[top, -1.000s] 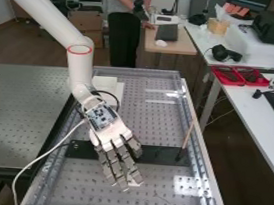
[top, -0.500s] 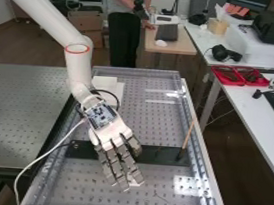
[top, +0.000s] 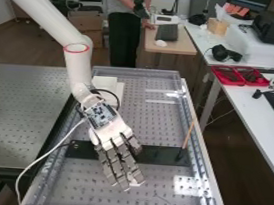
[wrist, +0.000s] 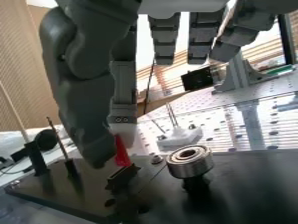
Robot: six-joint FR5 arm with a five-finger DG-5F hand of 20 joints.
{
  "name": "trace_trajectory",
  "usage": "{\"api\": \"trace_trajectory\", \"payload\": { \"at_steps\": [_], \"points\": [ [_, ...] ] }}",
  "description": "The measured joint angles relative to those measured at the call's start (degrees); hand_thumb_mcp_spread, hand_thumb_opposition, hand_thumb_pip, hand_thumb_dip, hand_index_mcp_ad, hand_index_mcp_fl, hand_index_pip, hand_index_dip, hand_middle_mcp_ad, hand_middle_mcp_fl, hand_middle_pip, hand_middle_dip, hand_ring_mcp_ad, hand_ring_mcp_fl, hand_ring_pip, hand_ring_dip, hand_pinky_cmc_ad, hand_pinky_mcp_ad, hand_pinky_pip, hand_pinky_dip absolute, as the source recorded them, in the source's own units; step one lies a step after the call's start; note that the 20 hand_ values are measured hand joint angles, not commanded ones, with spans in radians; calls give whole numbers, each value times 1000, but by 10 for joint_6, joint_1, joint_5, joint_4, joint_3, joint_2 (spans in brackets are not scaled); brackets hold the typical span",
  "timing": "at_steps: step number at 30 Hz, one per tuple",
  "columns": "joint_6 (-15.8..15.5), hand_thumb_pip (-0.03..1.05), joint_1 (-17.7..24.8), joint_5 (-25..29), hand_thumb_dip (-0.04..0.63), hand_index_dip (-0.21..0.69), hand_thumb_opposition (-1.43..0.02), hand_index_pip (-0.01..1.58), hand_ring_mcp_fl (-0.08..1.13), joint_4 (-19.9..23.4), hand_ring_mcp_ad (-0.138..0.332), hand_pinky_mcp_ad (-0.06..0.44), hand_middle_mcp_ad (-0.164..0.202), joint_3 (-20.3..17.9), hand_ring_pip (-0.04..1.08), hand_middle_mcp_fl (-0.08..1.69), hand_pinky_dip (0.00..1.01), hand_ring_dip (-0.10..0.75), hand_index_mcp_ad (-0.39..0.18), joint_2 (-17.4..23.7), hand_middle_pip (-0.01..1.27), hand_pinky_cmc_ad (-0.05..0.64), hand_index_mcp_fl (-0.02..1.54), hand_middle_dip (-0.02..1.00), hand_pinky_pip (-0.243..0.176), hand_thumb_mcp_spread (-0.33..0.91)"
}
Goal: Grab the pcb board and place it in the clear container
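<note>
One hand [top: 111,132] hangs over the black plate [top: 85,150], fingers nearly straight, the thumb tip close to the index fingertip. Below them stands a metal bearing [wrist: 189,161], with a red piece [wrist: 122,154] near the thumb; where the pcb board is, I cannot tell.

A robotics lab or workshop — perforated metal bench [top: 157,184], robot arm [top: 77,62], side table [top: 250,115] with equipment

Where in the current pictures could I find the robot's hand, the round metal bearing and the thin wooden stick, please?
Hand [top: 111,133]: high view, on its white back.
Metal bearing [wrist: 191,170]: wrist view, on its outer side wall.
Wooden stick [top: 188,135]: high view, on the middle of its shaft.
</note>
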Motion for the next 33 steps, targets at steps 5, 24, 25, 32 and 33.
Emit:
{"api": "trace_trajectory", "payload": {
  "at_steps": [5, 24, 25, 32, 33],
  "points": [
    [-7, 372, 1, -1, 234, 284, -888, 1182, 47, 9, 168, 129, 101, -4, 91, -5, 192, 28, -136, 9, 154, 265, 721, 154, -89, 674],
    [-66, 372, 37, -55, 234, 298, -892, 1143, 49, 66, 168, 133, 101, -30, 84, 56, 192, 37, -133, 76, 152, 265, 740, 154, -89, 674],
    [-60, 372, 41, -63, 234, 298, -892, 1133, 47, 59, 168, 133, 101, -29, 99, 56, 192, 37, -133, 78, 152, 265, 759, 154, -89, 674],
    [-27, 372, 71, -136, 234, 316, -897, 1105, 63, 15, 166, 133, 101, -17, 98, 56, 192, 37, -136, 84, 152, 264, 775, 154, -89, 670],
    [-19, 372, 75, -148, 234, 316, -897, 1101, 63, 8, 166, 133, 101, -14, 98, 56, 192, 37, -136, 84, 152, 264, 777, 154, -89, 670]
  ]
}}
